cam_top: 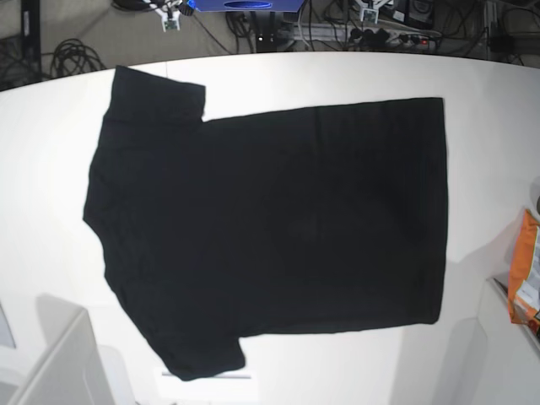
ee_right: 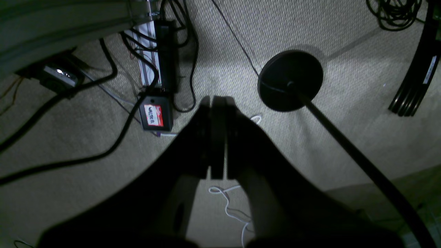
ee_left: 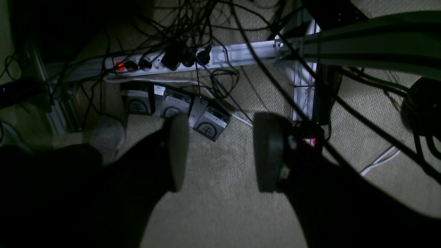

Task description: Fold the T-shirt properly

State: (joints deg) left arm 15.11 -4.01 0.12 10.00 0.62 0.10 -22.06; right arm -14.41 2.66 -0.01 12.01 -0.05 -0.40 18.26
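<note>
The T-shirt (cam_top: 270,228) lies spread flat on the white table (cam_top: 337,76), plain black side up, with its sleeves to the left and its hem to the right. The tips of both grippers show at the top edge of the base view. In the left wrist view my left gripper (ee_left: 220,153) hangs over the carpeted floor, open, with nothing between its fingers (ee_left: 179,151). My right gripper (ee_right: 217,103) is also over the floor, its fingers pressed together and holding nothing. The T-shirt does not appear in either wrist view.
An orange package (cam_top: 525,270) sits at the table's right edge. A pale box-like shape (cam_top: 59,363) stands at the bottom left. Below on the floor are a power strip (ee_left: 165,62), foot pedals (ee_left: 172,106), cables, a labelled black box (ee_right: 155,113) and a round stand base (ee_right: 291,81).
</note>
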